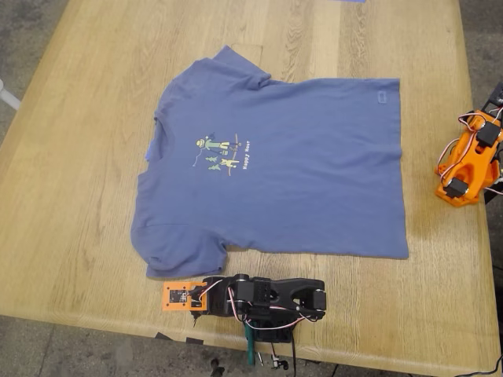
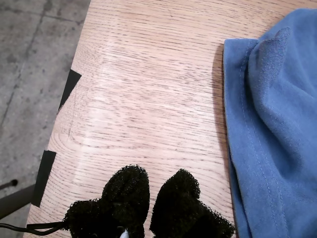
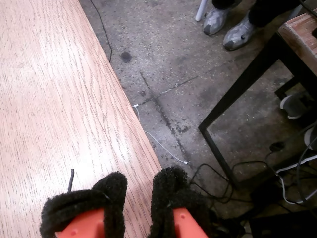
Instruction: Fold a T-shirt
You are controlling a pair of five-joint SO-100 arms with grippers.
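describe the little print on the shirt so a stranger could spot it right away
On the wooden table a slate-blue T-shirt lies spread flat. On its chest, toward the exterior view's left, sits a small yellow-green cartoon print beside white lettering. It is the only coloured patch on otherwise plain cloth.

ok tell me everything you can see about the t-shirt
The T-shirt is slate blue, short-sleeved and looks like soft cotton knit. It lies spread flat, print side up, on the wooden table, collar toward the exterior view's left, hem toward its right. A small yellow-green cartoon print with white lettering sits on the chest, and a small tag outline near the hem. The near sleeve is slightly rumpled. My first gripper sits beside that sleeve, not touching it.
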